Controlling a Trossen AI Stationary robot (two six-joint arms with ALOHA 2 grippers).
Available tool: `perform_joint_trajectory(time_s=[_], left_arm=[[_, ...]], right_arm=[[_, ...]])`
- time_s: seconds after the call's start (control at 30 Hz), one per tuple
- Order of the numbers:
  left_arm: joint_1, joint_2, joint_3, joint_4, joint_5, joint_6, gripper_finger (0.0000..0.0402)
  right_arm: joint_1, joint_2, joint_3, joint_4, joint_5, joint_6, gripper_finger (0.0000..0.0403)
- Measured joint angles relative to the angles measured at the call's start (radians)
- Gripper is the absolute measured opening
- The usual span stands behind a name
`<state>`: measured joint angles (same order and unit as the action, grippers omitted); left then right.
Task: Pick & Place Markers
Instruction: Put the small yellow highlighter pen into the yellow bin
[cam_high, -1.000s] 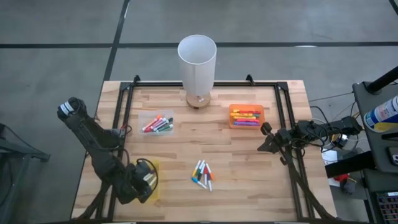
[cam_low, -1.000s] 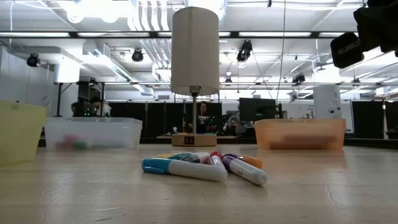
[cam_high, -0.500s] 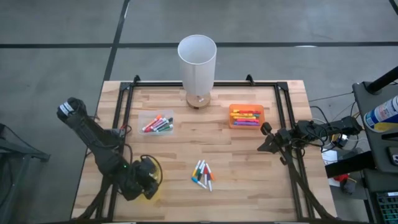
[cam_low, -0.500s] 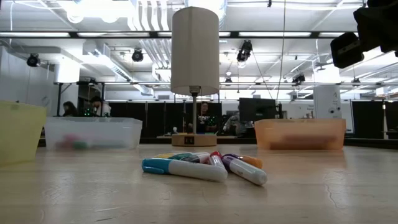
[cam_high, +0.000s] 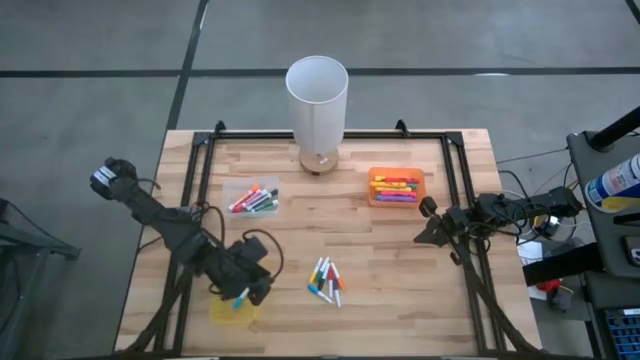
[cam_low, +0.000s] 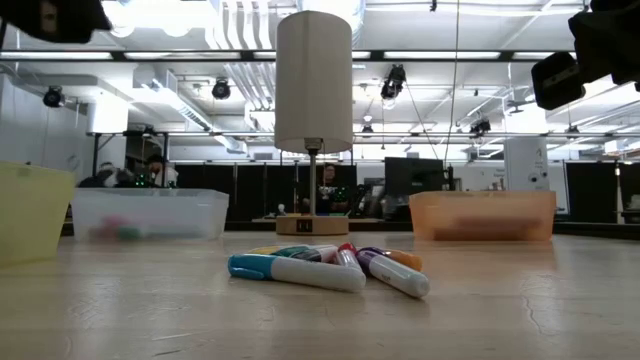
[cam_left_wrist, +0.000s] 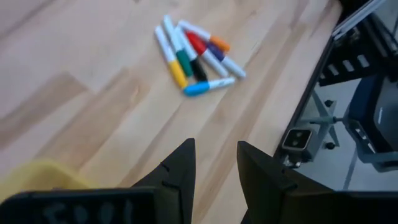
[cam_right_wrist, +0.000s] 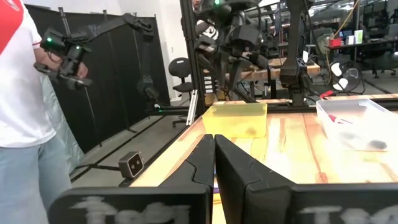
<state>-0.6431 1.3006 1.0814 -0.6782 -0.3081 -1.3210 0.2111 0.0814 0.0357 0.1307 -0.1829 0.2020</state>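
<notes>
- White-barrelled markers (cam_high: 326, 280), caps in blue, yellow, green, red, orange and purple, heaped loosely on bare wood at the table's middle front; several touching and crossing one another.
- Probably light, stiff and smooth; round barrels likely to roll or skid if nudged sideways.
- Best taken one at a time, across the barrel near mid-length, starting with an outlying pen at the heap's edge, such as the blue-capped one (cam_left_wrist: 200, 88), where fingers can drop on both sides without catching a neighbour.
- Risk judged: pinching two at once, or flicking the rest apart.
- Left gripper (cam_high: 243, 291) raised above the table between the yellow tray (cam_high: 232, 310) and the heap, fingers (cam_left_wrist: 176, 172) parted by a narrow gap, nothing between them; pile dead ahead in the wrist view.
- Yellow tray just beside and in front of that gripper, near the table's front left.
- Clear tray (cam_high: 252, 200) at left rear and orange tray (cam_high: 396, 187) at right rear, each already holding markers.
- White lamp (cam_high: 317, 110) at rear centre, well apart from the pile.
- Right gripper (cam_high: 428, 222) parked at the table's right edge, fingers pressed together, empty.
</notes>
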Motion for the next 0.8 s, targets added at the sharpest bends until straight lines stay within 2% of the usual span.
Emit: perform_joint_trajectory(time_s=[0.4, 0.8], left_arm=[[0.110, 0.001, 0.033, 0.105, 0.000, 0.143, 0.0110], [0.187, 0.002, 0.012, 0.350, -0.050, 0.223, 0.0110]], right_arm=[[0.000, 0.000, 0.000, 0.000, 0.000, 0.000, 0.0009], [0.000, 0.000, 0.000, 0.000, 0.000, 0.000, 0.0009]])
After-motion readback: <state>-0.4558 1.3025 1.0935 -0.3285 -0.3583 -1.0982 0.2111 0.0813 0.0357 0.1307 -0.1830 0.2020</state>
